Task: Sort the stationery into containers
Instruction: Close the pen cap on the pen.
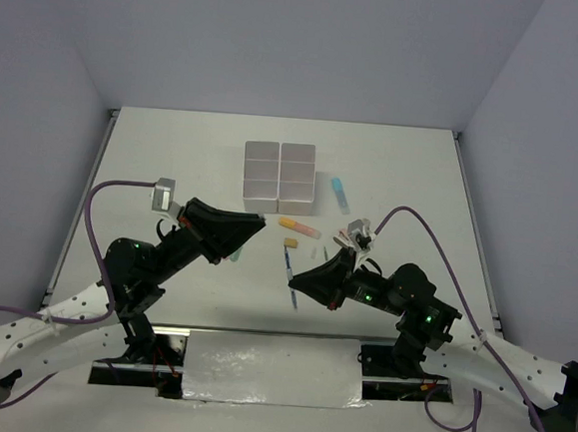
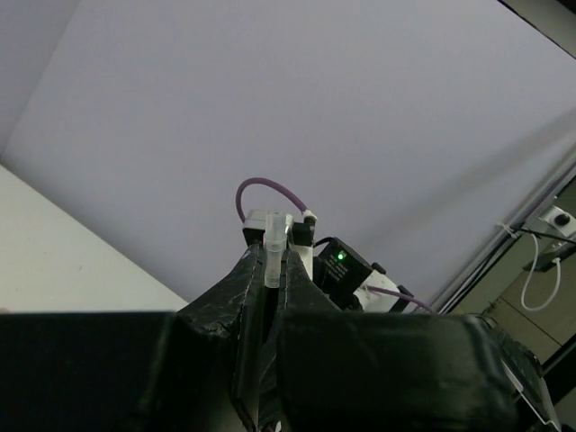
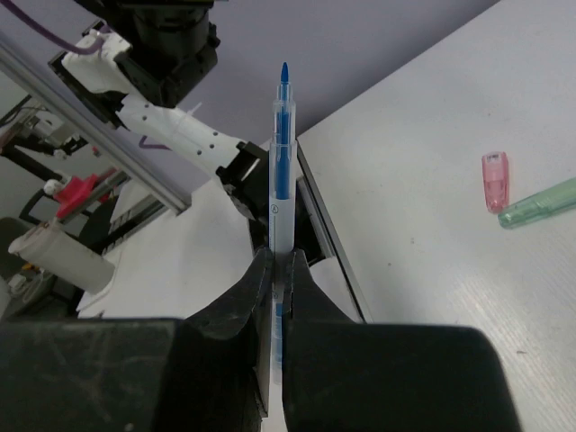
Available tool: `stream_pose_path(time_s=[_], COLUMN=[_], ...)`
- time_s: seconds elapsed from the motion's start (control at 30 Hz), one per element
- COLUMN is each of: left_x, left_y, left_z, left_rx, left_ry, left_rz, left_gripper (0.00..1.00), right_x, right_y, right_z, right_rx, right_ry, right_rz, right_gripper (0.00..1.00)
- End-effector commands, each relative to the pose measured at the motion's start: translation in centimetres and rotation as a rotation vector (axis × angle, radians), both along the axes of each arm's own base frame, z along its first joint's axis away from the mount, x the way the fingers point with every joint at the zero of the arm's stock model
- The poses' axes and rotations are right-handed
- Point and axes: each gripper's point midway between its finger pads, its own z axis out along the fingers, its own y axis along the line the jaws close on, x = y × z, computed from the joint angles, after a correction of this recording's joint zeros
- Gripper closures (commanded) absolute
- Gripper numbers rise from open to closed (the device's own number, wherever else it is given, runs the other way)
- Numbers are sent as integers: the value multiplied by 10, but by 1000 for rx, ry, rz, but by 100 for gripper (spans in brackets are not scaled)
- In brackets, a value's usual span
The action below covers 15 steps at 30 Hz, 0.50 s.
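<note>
Containers (image 1: 279, 175): left and far sides are bare table (image 1: 173, 157), open approach. Right: blue marker (image 1: 341, 191) just beside. Near side tight: orange marker (image 1: 298, 226), orange cap (image 1: 290, 244), left gripper (image 1: 260, 227) clamping small clear piece (image 2: 273, 252), right gripper (image 1: 298, 284) clamping blue pen (image 3: 280, 171).

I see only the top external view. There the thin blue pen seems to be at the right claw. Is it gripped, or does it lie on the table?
Observer: Gripped. In the right wrist view the right claw is shut on the blue pen.
Operator: Is its cap on?
Observer: No. The blue tip is bare and points away from the claw.
Operator: And the other arm?
Observer: In its wrist view the left claw is shut on a small clear piece, perhaps a cap; I cannot tell for certain.
</note>
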Motion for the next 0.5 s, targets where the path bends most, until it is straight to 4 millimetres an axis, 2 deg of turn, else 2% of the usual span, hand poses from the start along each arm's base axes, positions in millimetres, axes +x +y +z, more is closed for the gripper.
stream_pose_path(time_s=[0.0,0.07,0.23,0.27,0.37,0.47], left_x=[-20,-18,-10,-9,-9,-8], left_y=[7,9,2,0,1,3], left_z=[23,22,19,18,15,17], left_rx=[-84,-97,-85,-83,-92,-97], left_ry=[-108,-92,-27,-22,-9,-11], left_rz=[-54,-44,-55,-57,-58,-49], left_gripper=[100,100,100,100,100,100], right_x=[3,2,7,0,-3,4], right_y=[-1,-1,8,12,20,19], right_z=[44,56,68,70,72,69], right_rx=[88,119,86,82,58,42], right_ry=[-24,-30,-6,-7,-14,-7], right_rz=[-30,-36,-85,-62,-70,-113], right_gripper=[100,100,100,100,100,100])
